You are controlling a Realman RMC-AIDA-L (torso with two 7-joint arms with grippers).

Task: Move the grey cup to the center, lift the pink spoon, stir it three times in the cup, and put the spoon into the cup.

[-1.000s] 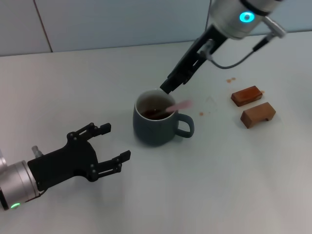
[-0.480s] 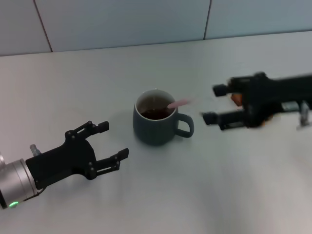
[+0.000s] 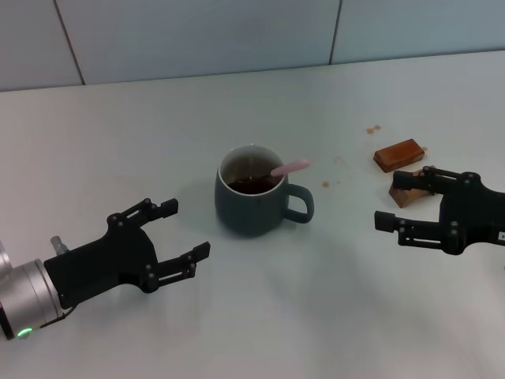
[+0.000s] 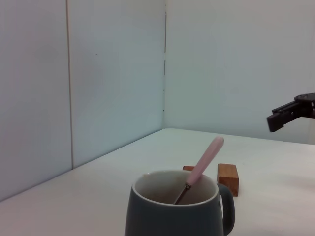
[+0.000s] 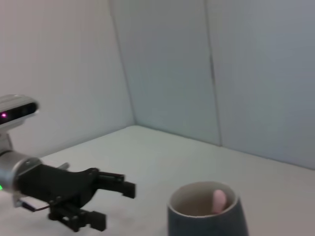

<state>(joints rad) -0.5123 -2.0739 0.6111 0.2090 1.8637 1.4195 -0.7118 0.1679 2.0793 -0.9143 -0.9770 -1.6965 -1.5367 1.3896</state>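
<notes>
The grey cup (image 3: 252, 201) stands at the table's middle with its handle to the right. It also shows in the left wrist view (image 4: 172, 211) and the right wrist view (image 5: 204, 214). The pink spoon (image 3: 288, 167) leans inside the cup, handle over the right rim; it shows in the left wrist view (image 4: 204, 160) and the right wrist view (image 5: 218, 199). My left gripper (image 3: 183, 230) is open and empty, low at the cup's left. My right gripper (image 3: 398, 201) is open and empty, low at the cup's right.
Two brown wooden blocks lie right of the cup: one (image 3: 398, 155) farther back, one (image 3: 404, 193) partly behind my right gripper. Small brown stains (image 3: 372, 129) mark the table. A tiled wall (image 3: 237, 31) runs along the back.
My right gripper let go of the spoon, left the cup and swung down to the right, low over the table. The spoon stays leaning in the cup. The left arm barely moved.
</notes>
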